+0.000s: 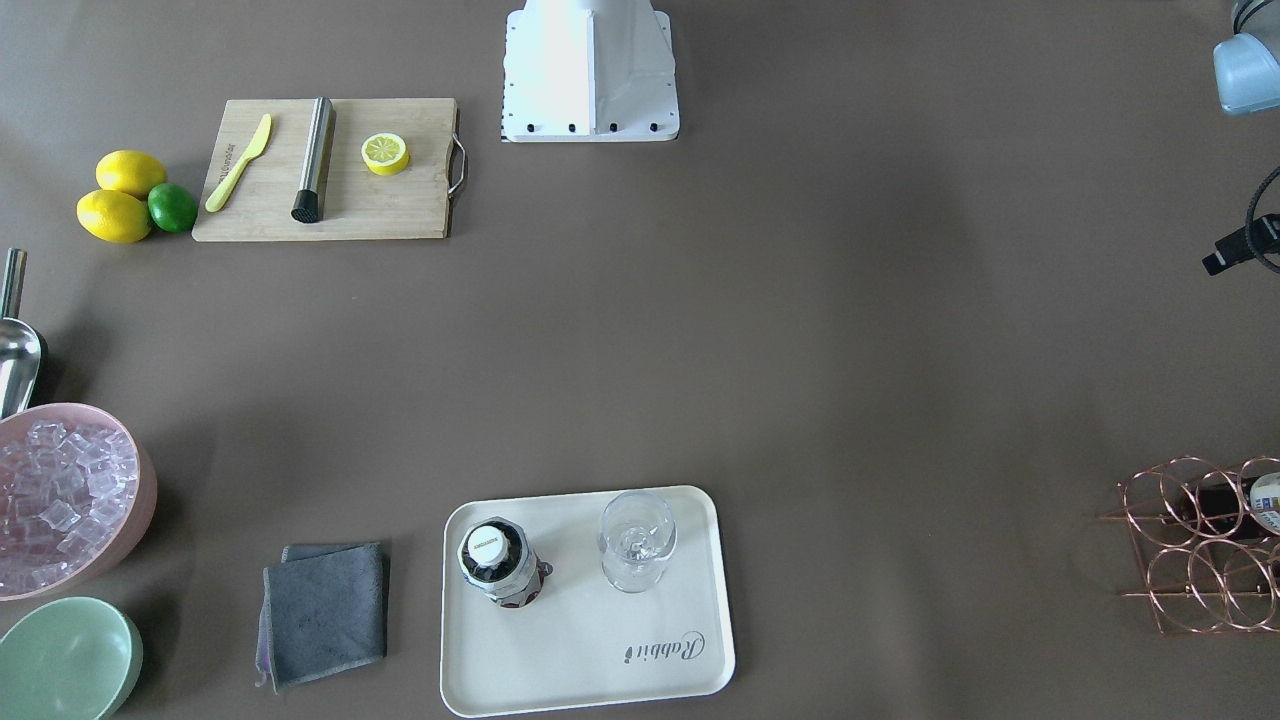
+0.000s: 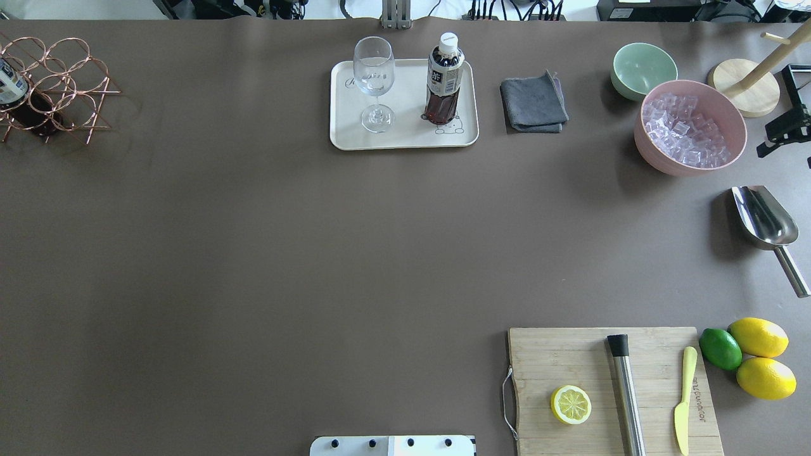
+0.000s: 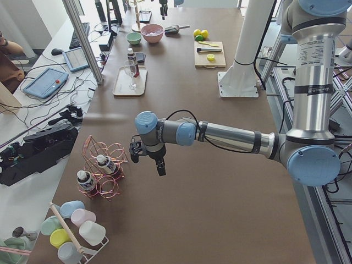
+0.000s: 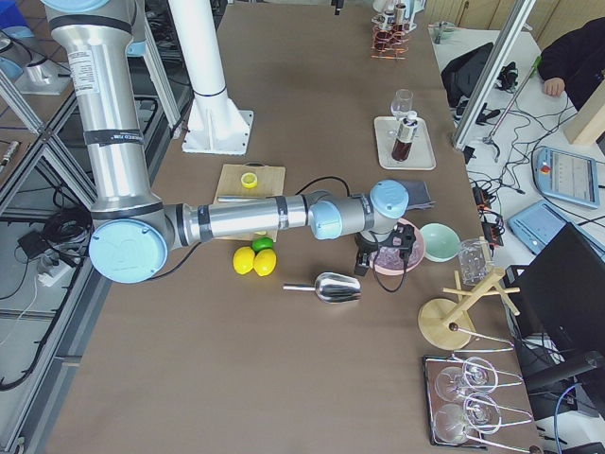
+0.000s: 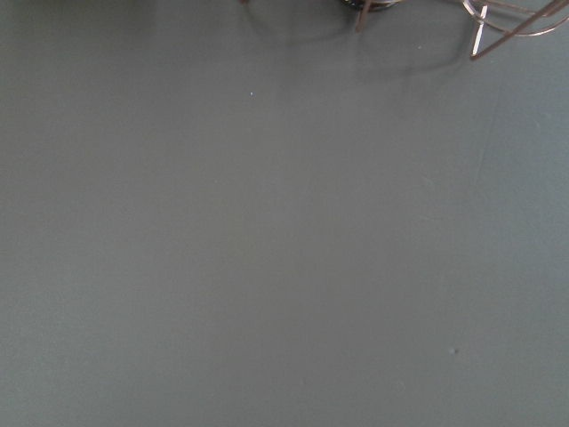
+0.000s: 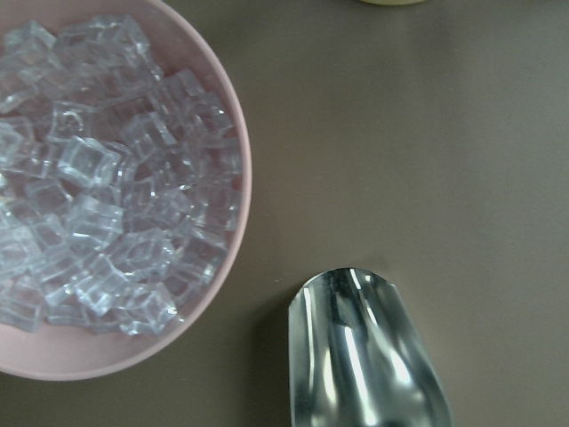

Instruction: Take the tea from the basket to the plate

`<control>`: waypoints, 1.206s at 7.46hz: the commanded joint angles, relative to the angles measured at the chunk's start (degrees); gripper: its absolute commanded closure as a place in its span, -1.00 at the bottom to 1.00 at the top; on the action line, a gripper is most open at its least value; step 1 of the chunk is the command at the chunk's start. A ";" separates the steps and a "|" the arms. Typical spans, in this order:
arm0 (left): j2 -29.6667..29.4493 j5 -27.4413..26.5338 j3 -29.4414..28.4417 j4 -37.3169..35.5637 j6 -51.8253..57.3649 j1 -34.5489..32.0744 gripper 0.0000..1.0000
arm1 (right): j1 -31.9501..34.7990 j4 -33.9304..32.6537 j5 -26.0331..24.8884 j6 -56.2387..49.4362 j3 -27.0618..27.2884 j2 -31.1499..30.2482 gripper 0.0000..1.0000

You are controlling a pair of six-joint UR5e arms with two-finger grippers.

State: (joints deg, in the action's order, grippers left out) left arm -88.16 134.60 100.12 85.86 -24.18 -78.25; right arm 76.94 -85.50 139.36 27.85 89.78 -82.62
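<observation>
One tea bottle [image 2: 445,79] stands upright on the plate [image 2: 405,138], at 3 o'clock of a wine glass [image 2: 374,82] and just apart from it. In the overhead view the plate lies at 12 o'clock on the table [image 2: 253,253]. Two spare bottles [image 3: 103,163] sit in the basket [image 1: 1195,545], well apart at the table's 10 o'clock corner.

The left gripper [image 3: 147,157] hovers near the basket without touching it. The right gripper [image 4: 383,257] hangs over the pink bowl [image 2: 652,155] of ice and the metal scoop [image 2: 763,218], at about 2 o'clock. On both the jaws are parted wide, though both wrist views show no fingers.

Judged from this layout, the carry is complete and the step in hand is clearing the left arm away. Done well, that means rising clear of the wire rings and looped handle, since a snag would likely drag the light carrier. It also means keeping away from the plate, where a tall narrow bottle and a stemmed glass would probably topple at a nudge.

The surface is a flat, matte grey-brown cover. It also bears a grey cloth [image 2: 533,101], a green bowl [image 2: 624,82] and a cutting board [image 2: 570,354] at 5 o'clock. Around the table are benches with tablets and cables, and a person's sleeve [image 4: 572,47] shows at one edge.
</observation>
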 commanded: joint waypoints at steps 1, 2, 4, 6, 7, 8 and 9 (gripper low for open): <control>-0.35 -2.14 -1.50 3.59 0.19 0.03 -0.97 | 5.83 -0.37 -5.14 -8.67 0.13 -7.79 -1.00; -0.44 -2.06 -1.41 3.96 0.18 0.03 -0.97 | 7.33 -0.28 -6.02 -9.47 0.22 -8.60 -1.00; -0.44 -1.71 -1.15 3.96 0.18 0.03 -0.97 | 10.59 -0.19 -9.36 -18.14 0.66 -10.97 -1.00; -0.61 -1.62 -1.15 3.96 0.19 0.03 -0.97 | 11.30 -0.10 -9.36 -18.62 0.92 -11.24 -1.00; -0.96 -1.62 -0.63 3.79 0.18 -0.06 -0.97 | 11.30 0.16 -9.37 -18.62 1.01 -11.77 -1.00; -0.27 -1.62 0.68 3.70 0.18 -0.23 -0.97 | 11.30 0.33 -9.19 -18.62 1.01 -11.86 -1.00; 0.26 -1.62 0.96 3.70 0.18 -0.67 -0.97 | 11.30 0.42 -9.02 -18.71 0.92 -11.77 -1.00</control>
State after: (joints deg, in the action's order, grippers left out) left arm -88.65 132.97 100.05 89.64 -23.99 -78.40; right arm 88.19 -85.31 130.10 9.29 90.73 -94.31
